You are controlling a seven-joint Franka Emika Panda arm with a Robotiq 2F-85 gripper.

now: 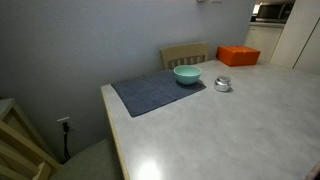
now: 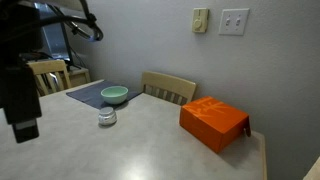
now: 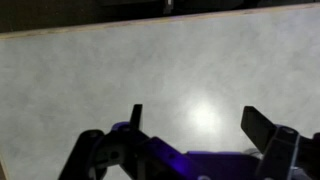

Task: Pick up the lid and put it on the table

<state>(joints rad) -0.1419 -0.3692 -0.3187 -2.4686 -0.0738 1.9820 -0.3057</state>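
The small silvery lid (image 1: 222,81) sits on a small round container on the pale table (image 1: 250,130), just right of the teal bowl (image 1: 187,74). It also shows in an exterior view (image 2: 107,113) in front of the bowl (image 2: 114,95). My gripper (image 3: 198,122) is open and empty. In the wrist view it looks down on bare tabletop (image 3: 120,60) only, with no lid in sight. The dark arm (image 2: 20,95) hangs at the left of an exterior view, well apart from the lid.
A dark grey cloth mat (image 1: 150,92) lies under the bowl. An orange box (image 1: 238,55) stands at the far table edge and also shows in an exterior view (image 2: 213,122). A wooden chair (image 2: 168,88) stands behind the table.
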